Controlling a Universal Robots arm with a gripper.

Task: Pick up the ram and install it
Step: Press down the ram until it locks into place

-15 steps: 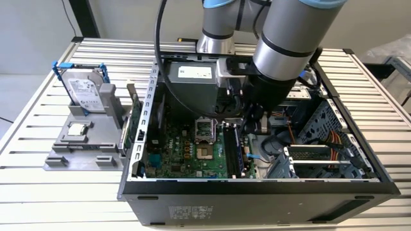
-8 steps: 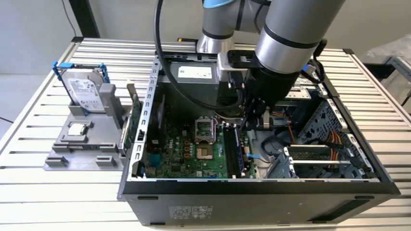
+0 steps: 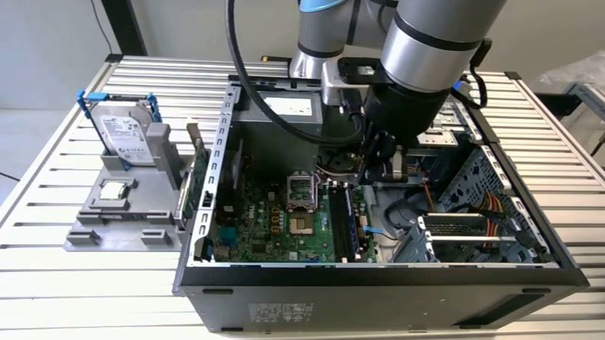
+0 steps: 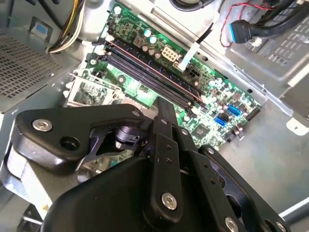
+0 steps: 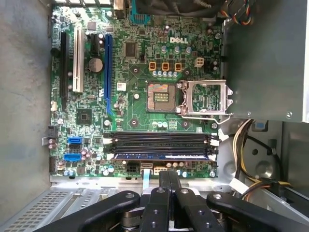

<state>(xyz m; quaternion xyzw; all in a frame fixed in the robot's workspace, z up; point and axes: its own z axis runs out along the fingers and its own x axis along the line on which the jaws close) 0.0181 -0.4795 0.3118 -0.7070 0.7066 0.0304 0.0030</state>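
The ram (image 5: 161,156) is a long dark stick lying in the memory slot closest to the case edge, between white end latches; in the exterior view the ram (image 3: 343,219) runs along the green motherboard (image 3: 274,227). The neighbouring black slots (image 5: 161,139) hold nothing. My gripper (image 5: 169,180) hangs above the slots' edge with its two black fingers pressed together and nothing between them. The exterior view has the gripper (image 3: 382,173) inside the open computer case, above the ram's far end. Over the slots (image 4: 145,67) in the second wrist view, the fingers (image 4: 164,113) are together.
A silver hard drive (image 3: 123,131) in a blue frame stands on the grey holder (image 3: 95,227) at the exterior view's left, with a small square chip (image 3: 113,190) beside it. The open processor socket (image 5: 161,95), coloured cables (image 5: 241,145) and a metal drive cage (image 3: 472,234) crowd the case.
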